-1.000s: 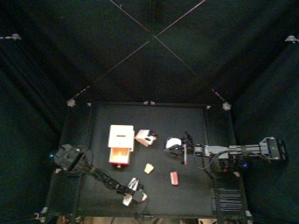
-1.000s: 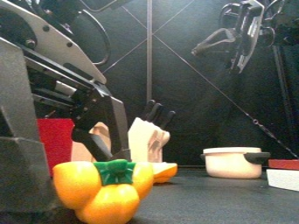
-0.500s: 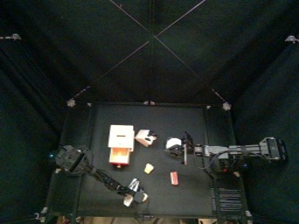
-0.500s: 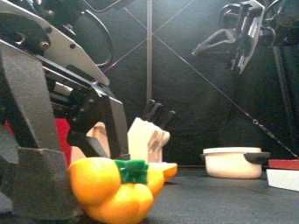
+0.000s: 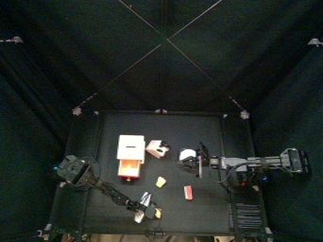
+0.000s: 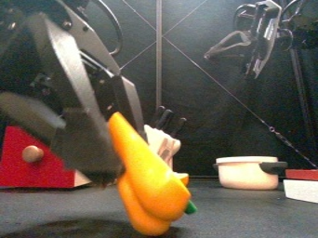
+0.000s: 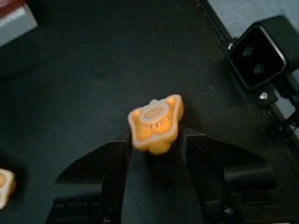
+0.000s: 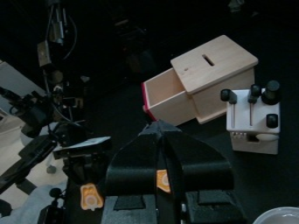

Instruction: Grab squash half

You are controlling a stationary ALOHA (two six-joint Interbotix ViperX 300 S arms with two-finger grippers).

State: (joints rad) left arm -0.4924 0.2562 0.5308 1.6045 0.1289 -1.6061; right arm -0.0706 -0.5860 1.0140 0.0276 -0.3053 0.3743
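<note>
I had the left gripper point(image 7: 152, 162) pinching the squash half point(image 7: 156, 125) between its jaws; it looked light, rigid, slick plastic.

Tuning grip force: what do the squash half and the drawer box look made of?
Squash half: looks like moulded plastic toy food, smooth and slightly glossy, with uniform orange colour and soft highlights. Could be painted wood; can't tell.
Drawer box: looks like pale unfinished wood, matt, flat panels with square edges, and a red drawer front.

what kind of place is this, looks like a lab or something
Most likely a robot test pen: a small black table walled in by black curtains, set with toy kitchen things such as a squash half, a wooden drawer box and a white pot.
</note>
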